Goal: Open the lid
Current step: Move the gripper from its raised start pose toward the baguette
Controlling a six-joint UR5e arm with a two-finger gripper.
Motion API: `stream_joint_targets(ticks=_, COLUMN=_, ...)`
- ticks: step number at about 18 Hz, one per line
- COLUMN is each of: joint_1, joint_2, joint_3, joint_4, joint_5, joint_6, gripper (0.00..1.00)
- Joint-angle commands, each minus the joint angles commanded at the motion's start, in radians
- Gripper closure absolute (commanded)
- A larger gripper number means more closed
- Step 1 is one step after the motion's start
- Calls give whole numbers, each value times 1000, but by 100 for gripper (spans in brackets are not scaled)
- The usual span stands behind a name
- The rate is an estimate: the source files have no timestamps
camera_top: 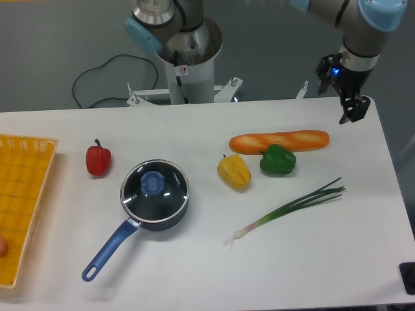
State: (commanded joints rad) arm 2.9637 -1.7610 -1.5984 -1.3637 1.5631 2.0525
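- The lid [154,188] sits flat on the pan [170,218], left of the table's [194,272] middle and about midway between the front and back edges. Its blue knob [154,182] points straight up at the centre.
- The gripper [351,107] hangs at the far right corner of the table, above the surface and holding nothing. Its dark fingers point down; from here I can't tell whether they are apart or together.
- So the lid lies well away from the gripper: a long way to the left and nearer the front. That diagonal across the table is what the next move turns on.
- Between them lie the baguette [279,140], the green pepper [277,160] touching it, and the yellow pepper [234,172]. A high path would pass over all three, I'd judge.
- The lid is round, so no long axis matters; only the knob does. The pan's handle [110,249] runs out to the front left, away from the approach.
- Nothing of the task looks done yet; the lid is still closed.
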Motion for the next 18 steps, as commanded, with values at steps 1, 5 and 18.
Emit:
stream_joint_targets(ticks=1, joint_1=0, joint_2=2, joint_3=-3, joint_4=0, joint_5=0, joint_6=0, gripper=0)
stream_joint_targets(ticks=5, joint_1=-18, joint_2=0, joint_3=-2, joint_4=0, joint_5=0, joint_6=-38, gripper=0)
stream_joint_targets(ticks=18, joint_1=-21, joint_2=-5, joint_3=-31, joint_4=-2, joint_5=-6, joint_6=-77, gripper=0)
